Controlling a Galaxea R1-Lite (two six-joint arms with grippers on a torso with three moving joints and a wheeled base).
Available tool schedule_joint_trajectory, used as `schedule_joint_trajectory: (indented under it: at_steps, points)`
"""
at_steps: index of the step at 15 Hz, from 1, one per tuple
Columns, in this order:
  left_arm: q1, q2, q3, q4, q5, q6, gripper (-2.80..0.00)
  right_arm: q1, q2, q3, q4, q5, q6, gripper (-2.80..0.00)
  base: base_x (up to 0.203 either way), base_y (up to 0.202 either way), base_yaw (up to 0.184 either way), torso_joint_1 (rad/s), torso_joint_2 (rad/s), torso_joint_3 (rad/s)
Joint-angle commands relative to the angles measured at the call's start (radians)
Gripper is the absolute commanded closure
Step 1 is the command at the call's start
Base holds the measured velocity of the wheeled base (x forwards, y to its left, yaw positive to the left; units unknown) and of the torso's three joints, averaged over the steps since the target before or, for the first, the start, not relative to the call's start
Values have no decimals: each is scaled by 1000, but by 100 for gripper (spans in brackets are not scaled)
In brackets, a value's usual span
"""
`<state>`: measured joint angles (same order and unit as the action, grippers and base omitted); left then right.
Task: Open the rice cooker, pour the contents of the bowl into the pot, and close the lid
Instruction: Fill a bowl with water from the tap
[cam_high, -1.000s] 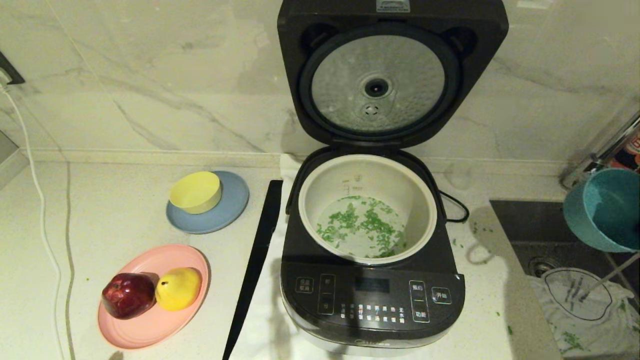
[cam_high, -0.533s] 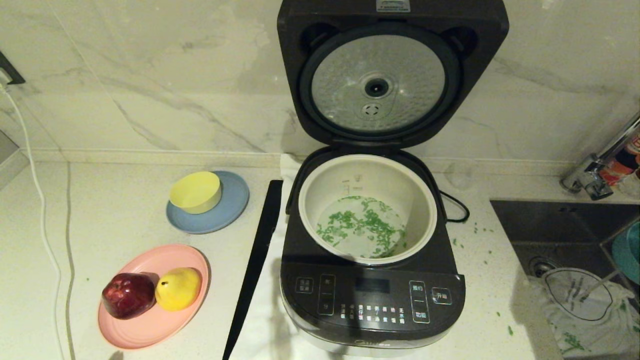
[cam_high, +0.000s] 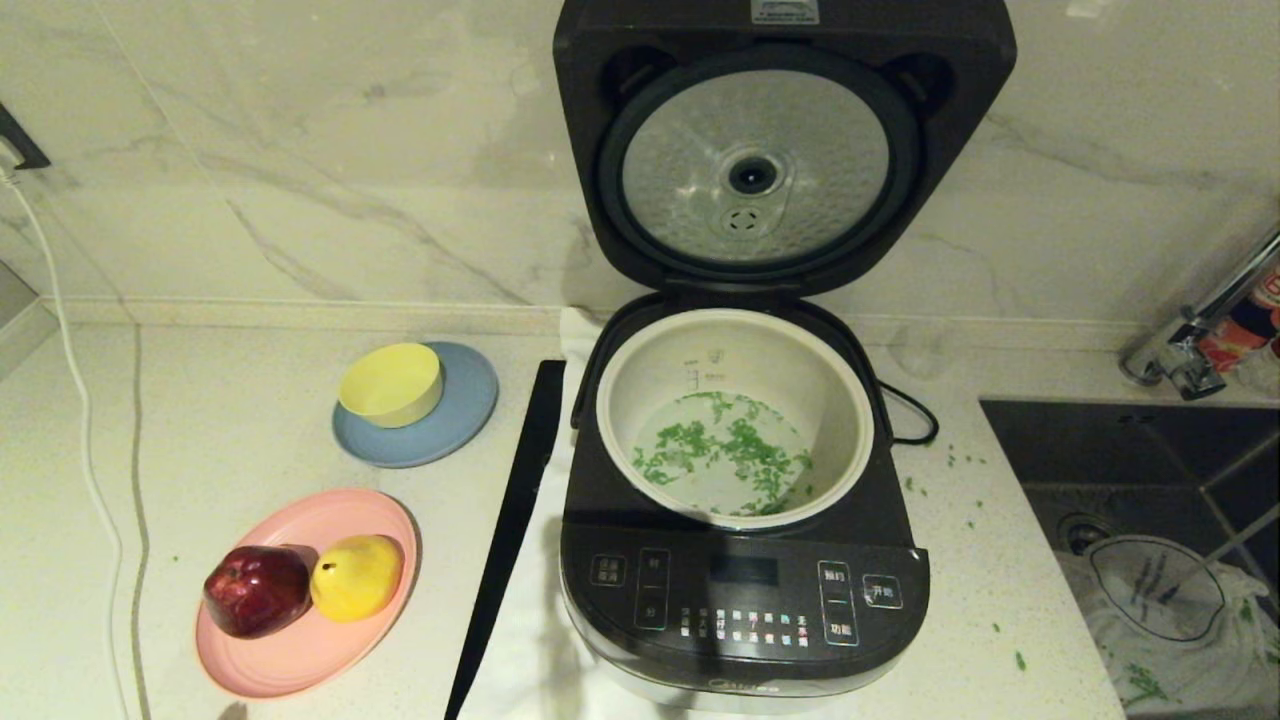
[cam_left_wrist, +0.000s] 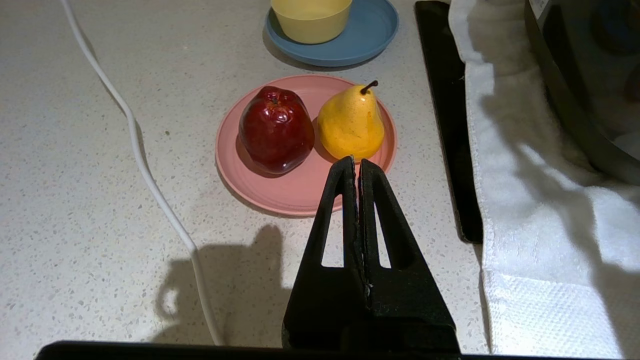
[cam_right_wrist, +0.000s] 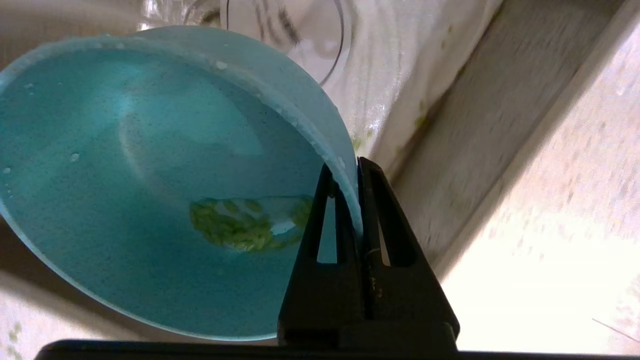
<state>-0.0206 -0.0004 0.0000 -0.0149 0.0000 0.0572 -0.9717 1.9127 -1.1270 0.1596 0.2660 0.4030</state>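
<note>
The dark grey rice cooker (cam_high: 745, 600) stands mid-counter with its lid (cam_high: 755, 170) upright and open. Chopped green contents (cam_high: 725, 455) lie on the floor of its white pot (cam_high: 640, 400). In the right wrist view my right gripper (cam_right_wrist: 352, 167) is shut on the rim of the teal bowl (cam_right_wrist: 150, 190), held over the sink; a small clump of green bits (cam_right_wrist: 240, 225) sits in it with a little water. Bowl and right gripper are out of the head view. My left gripper (cam_left_wrist: 356, 161) is shut and holds nothing, hovering at the near edge of the pink plate (cam_left_wrist: 290, 192).
A red apple (cam_high: 257, 590) and yellow pear (cam_high: 357, 575) lie on the pink plate (cam_high: 300, 660). A yellow bowl (cam_high: 390, 383) sits on a grey-blue plate (cam_high: 460, 425). A black strip (cam_high: 510, 530) lies left of the cooker. Sink (cam_high: 1120, 450) and faucet (cam_high: 1185, 345) are at the right.
The teal bowl, seen at the right edge a second ago, has moved right and down over the sink and left the head view. The left arm has not moved.
</note>
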Motion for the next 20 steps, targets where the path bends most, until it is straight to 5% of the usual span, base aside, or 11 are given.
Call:
schedule_joint_trajectory:
  at_steps: [1,20]
  points:
    - [-1,-3,9,0,0,0,0,-17,65,-52,1,7,8,0,0,0,0,0,0,0]
    - [-1,-3,9,0,0,1,0,87,198,-336,12,50,158,0,0,0,0,0,0,0]
